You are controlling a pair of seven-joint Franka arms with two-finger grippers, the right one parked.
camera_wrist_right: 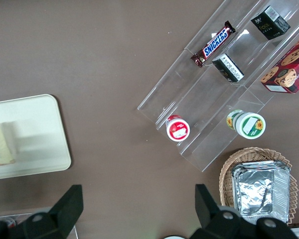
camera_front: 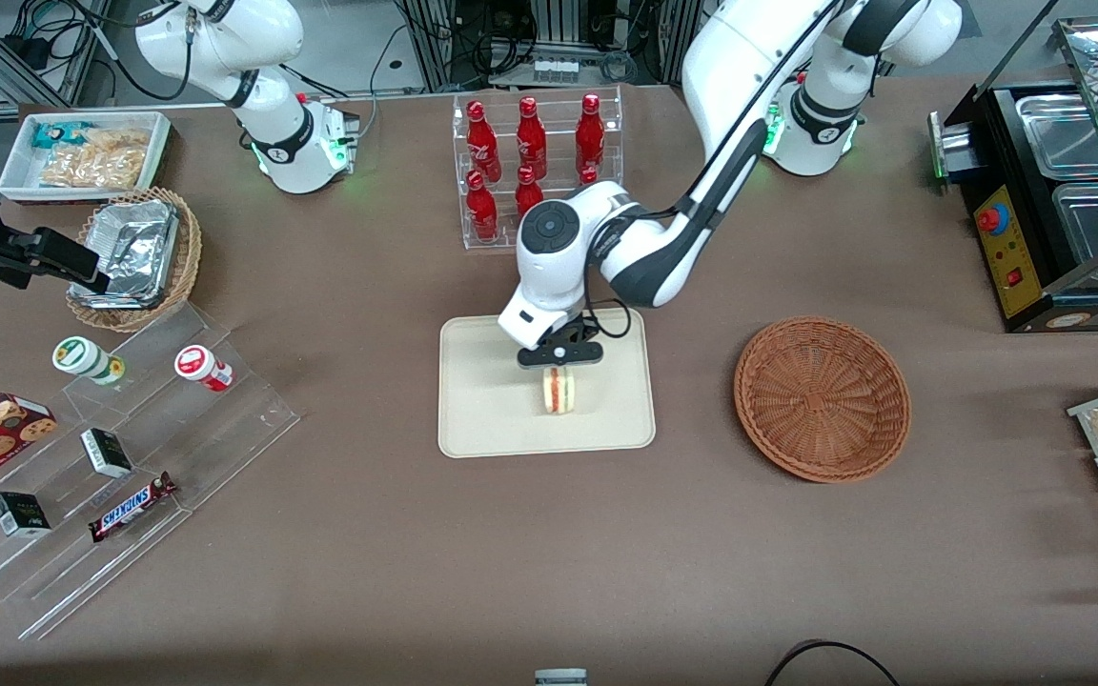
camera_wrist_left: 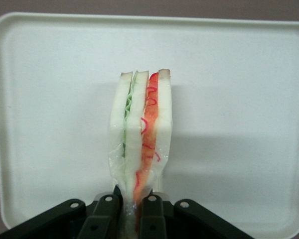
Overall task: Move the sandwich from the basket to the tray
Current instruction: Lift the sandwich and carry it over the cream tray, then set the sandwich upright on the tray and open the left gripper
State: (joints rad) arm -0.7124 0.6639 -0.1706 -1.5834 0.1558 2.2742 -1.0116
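Observation:
The sandwich (camera_front: 559,390), a wrapped wedge of white bread with a red and green filling stripe, stands on edge over the cream tray (camera_front: 482,419), close to or touching its floor. My left gripper (camera_front: 559,366) is directly above it, shut on the sandwich's wrapped top. In the left wrist view the black fingers (camera_wrist_left: 105,215) pinch the sandwich (camera_wrist_left: 142,129) with the tray (camera_wrist_left: 249,99) beneath. The right wrist view catches the sandwich (camera_wrist_right: 1,144) at the picture's left edge. The reddish-brown basket (camera_front: 823,397) lies beside the tray toward the working arm's end, with nothing in it.
A clear rack of red bottles (camera_front: 532,162) stands farther from the front camera than the tray. Toward the parked arm's end are a clear stepped shelf with snacks (camera_front: 120,457), a tan basket with a foil container (camera_front: 134,252) and a white snack bin (camera_front: 87,152). A black food warmer (camera_front: 1054,200) sits at the working arm's end.

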